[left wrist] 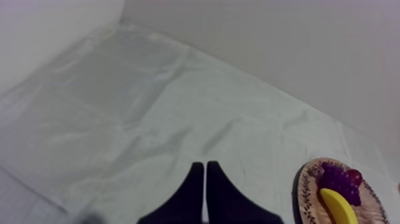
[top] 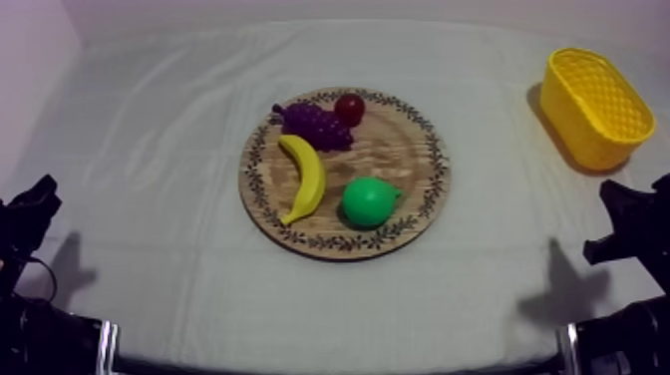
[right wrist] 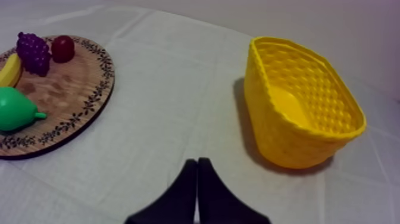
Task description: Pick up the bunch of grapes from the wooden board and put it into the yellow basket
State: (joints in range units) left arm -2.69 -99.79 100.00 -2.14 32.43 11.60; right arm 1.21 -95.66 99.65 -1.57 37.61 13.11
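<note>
Grey-white cloth [top: 150, 150] covers the table [top: 329, 319]; the bunch of grapes [top: 315, 124] lies at eleven o'clock on the wooden board [top: 404, 160]. The yellow basket [top: 595, 105] stands at the table's two o'clock. The left hand [left wrist: 205, 165] and the right hand [right wrist: 197, 161] are each pressed together, empty.

A yellow banana [top: 304, 178] lies just left of the frame's centre in the top view. It is curved and runs up and down the frame, with its lower tip hooking leftward. A green pear [top: 369, 201] sits just to its right, apart from it, narrow end pointing right. A small red fruit [top: 349, 109] sits above both, toward the upper middle. The table [top: 140, 150] under them wears a grey-white cloth [top: 479, 299] with soft creases, reaching a pale wall [top: 299, 10] along the frame's top.
</note>
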